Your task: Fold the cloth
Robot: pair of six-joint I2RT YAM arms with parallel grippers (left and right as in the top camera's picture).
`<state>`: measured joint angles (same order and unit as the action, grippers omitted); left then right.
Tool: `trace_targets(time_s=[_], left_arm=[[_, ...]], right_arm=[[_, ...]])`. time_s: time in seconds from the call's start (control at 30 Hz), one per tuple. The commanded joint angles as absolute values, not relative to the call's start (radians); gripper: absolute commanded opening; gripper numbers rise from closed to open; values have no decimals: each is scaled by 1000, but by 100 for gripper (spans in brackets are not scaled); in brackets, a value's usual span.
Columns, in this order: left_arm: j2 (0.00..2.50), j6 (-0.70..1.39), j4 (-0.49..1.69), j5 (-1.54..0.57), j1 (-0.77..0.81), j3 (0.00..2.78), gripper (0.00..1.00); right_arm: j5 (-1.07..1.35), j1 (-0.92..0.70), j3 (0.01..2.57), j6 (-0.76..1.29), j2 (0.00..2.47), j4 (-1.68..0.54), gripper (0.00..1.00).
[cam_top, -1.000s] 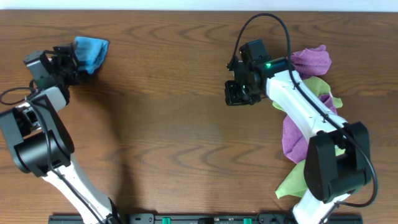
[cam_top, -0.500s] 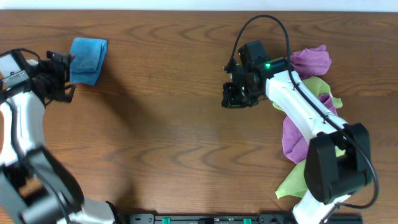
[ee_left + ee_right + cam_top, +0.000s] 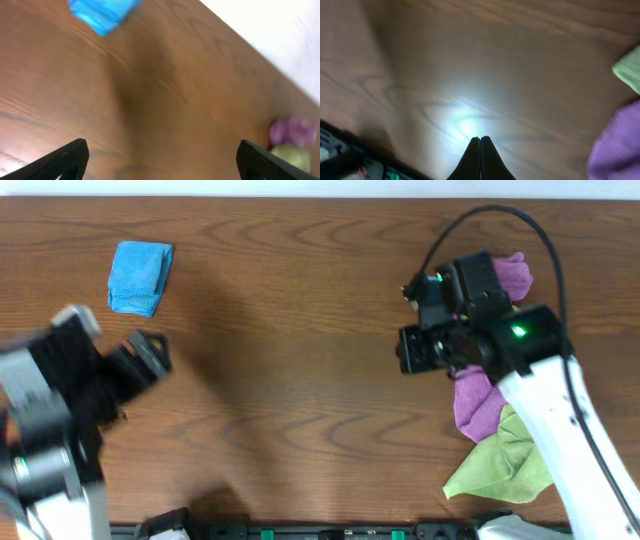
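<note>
The folded blue cloth [image 3: 140,276] lies at the table's [image 3: 300,300] ten o'clock corner, apart from the left gripper [image 3: 162,146], whose fingers are spread wide on nothing, while the right gripper [image 3: 480,140], pressed closed and empty, hovers at three o'clock beside the purple cloth [image 3: 478,398] and green cloth [image 3: 505,468].
</note>
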<state>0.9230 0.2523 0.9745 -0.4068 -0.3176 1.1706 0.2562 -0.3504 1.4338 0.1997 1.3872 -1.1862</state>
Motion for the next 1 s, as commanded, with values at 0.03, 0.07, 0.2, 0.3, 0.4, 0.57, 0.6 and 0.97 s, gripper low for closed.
trace_targets(time_s=[0.03, 0.07, 0.2, 0.3, 0.4, 0.57, 0.6, 0.97], left_arm=[[719, 97, 1046, -384, -224, 1096, 95], [683, 83, 1067, -382, -209, 1083, 96], [558, 25, 1140, -389, -168, 1002, 95], [487, -31, 1188, -412, -161, 915, 96], [438, -49, 1179, -538, -161, 834, 96], [430, -21, 1176, -559, -161, 797, 96], [430, -12, 1172, -559, -161, 797, 96], [430, 67, 1163, -558, -161, 797, 95]], right_arm=[[144, -408, 1430, 160, 1241, -1251, 2], [121, -423, 1417, 161, 1210, -1260, 2], [77, -490, 1305, 169, 1057, -1250, 2], [76, -516, 1180, 187, 943, -1214, 2], [76, -521, 1041, 211, 830, -1189, 2], [75, -520, 940, 224, 738, -1178, 91], [75, -520, 939, 224, 738, -1177, 99], [78, -520, 939, 223, 739, -1171, 99]])
